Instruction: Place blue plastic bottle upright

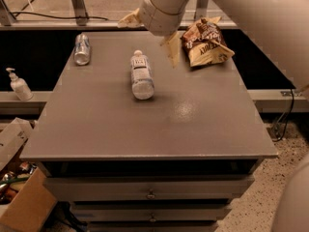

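The blue plastic bottle (142,76) is clear and ribbed with a white cap and a white label. It lies on its side in the middle of the grey table (159,124), cap pointing to the far edge. My gripper (147,41) hangs over the far part of the table, just right of and above the bottle's cap end. It is open and empty, with one tan finger (172,51) pointing down beside the bottle and the other finger (127,19) sticking out to the left.
A silver can (82,48) lies on its side at the table's far left. A brown snack bag (205,42) lies at the far right. A white pump bottle (18,85) stands on a ledge to the left. Cardboard boxes (19,197) sit on the floor at lower left.
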You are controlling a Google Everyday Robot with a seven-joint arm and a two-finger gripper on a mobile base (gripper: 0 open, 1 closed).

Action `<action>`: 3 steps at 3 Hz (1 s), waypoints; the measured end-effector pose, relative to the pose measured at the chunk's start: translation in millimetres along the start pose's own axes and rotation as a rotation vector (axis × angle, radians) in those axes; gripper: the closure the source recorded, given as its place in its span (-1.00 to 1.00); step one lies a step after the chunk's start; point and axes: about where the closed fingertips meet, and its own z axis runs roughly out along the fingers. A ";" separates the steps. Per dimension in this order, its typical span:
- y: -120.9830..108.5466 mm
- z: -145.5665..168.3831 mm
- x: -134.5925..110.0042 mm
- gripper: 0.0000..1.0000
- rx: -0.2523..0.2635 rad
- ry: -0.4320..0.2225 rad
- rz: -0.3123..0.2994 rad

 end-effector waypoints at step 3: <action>-31.0 54.2 39.3 -1.00 -0.121 -0.026 -0.219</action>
